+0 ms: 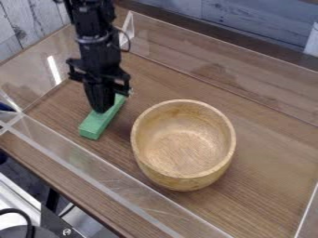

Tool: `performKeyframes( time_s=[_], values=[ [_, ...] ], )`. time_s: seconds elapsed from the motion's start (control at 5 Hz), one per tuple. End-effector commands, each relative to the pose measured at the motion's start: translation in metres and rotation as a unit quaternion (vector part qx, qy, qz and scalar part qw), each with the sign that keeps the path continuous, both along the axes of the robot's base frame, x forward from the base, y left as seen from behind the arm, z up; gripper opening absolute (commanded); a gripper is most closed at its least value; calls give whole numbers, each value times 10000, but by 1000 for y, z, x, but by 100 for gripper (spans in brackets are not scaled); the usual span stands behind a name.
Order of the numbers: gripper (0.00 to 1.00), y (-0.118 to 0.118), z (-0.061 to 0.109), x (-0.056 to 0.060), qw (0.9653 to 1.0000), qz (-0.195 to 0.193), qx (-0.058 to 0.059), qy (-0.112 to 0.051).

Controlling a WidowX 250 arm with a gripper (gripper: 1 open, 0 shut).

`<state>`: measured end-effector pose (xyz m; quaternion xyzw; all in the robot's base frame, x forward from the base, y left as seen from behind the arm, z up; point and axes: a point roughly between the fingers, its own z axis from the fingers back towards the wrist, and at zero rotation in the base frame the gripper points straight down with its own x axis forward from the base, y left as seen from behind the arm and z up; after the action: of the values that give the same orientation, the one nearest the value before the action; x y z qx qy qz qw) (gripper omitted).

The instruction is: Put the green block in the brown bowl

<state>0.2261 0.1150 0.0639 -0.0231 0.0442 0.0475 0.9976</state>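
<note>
The green block (95,125) lies on the wooden table just left of the brown bowl (184,143), its far end reaching up under the fingers. My black gripper (106,103) comes down from above, and its jaws are pinched together above the block. The near end of the block still looks close to the tabletop. Whether the block is off the surface I cannot tell. The bowl stands upright with nothing inside it, a short gap to the right of the block.
A low clear plastic wall (74,160) runs along the front and left of the wooden tabletop (248,93). A grey plank wall stands at the back. Bare tabletop stretches to the right of and behind the bowl.
</note>
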Motion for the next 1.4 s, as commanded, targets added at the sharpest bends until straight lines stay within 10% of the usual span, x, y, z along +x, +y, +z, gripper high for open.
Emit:
performKeyframes(
  time_s=[0.0, 0.2, 0.4, 1.2],
  values=[
    [0, -9, 37, 17, 9991, -35, 77, -413],
    [0, -24, 64, 25, 9983, -75, 48, -573],
    [100, -18, 48, 20, 9982, -128, 71, -578],
    [100, 5, -9, 7, 9982, -235, 310, -446]
  ],
)
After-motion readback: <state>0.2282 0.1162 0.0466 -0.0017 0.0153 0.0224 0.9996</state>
